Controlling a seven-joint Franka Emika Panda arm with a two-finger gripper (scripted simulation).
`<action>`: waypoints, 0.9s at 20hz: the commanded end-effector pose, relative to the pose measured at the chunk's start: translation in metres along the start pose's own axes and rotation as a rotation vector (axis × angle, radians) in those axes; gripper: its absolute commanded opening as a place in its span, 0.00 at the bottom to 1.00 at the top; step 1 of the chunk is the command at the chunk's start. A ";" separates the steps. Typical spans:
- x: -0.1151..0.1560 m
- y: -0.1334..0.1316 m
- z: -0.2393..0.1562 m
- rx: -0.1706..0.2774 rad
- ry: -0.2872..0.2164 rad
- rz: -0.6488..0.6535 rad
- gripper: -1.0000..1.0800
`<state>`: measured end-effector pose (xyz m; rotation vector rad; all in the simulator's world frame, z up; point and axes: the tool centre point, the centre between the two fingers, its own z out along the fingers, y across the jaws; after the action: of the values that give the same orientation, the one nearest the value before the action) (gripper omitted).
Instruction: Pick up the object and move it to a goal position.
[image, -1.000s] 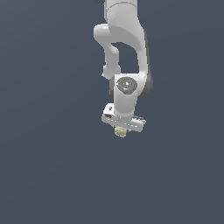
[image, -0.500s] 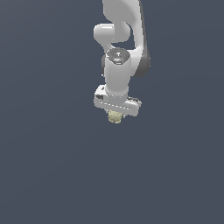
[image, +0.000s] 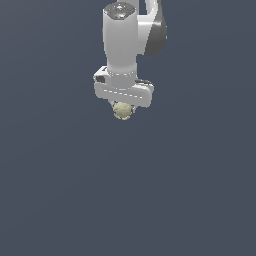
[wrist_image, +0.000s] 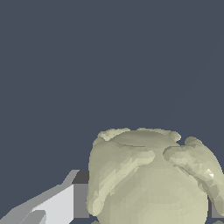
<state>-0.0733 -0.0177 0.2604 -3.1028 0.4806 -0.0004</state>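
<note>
Object (image: 121, 110) sits directly under the gripper (image: 122, 108), clamped betw. its fingers (wrist_image: 65, 203) w/ the lower half hanging out, no goal marker visible.

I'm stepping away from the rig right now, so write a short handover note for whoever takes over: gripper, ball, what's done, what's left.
Gripper: shut on the ball, pointing down under the white arm.
Ball: pale yellow, lumpy, tucked between the fingers; the wrist view shows it pressed against one finger.
Done: the ball is picked up and carried.
Left: bring it to the goal position. No goal marker shows in either view, so I cannot say how far off it is.
</note>
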 end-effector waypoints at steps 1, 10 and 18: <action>-0.006 0.011 -0.023 0.000 -0.001 0.000 0.00; -0.020 0.041 -0.086 -0.001 0.000 0.000 0.00; -0.023 0.050 -0.107 -0.001 0.000 0.000 0.00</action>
<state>-0.1095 -0.0577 0.3650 -3.1037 0.4816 -0.0014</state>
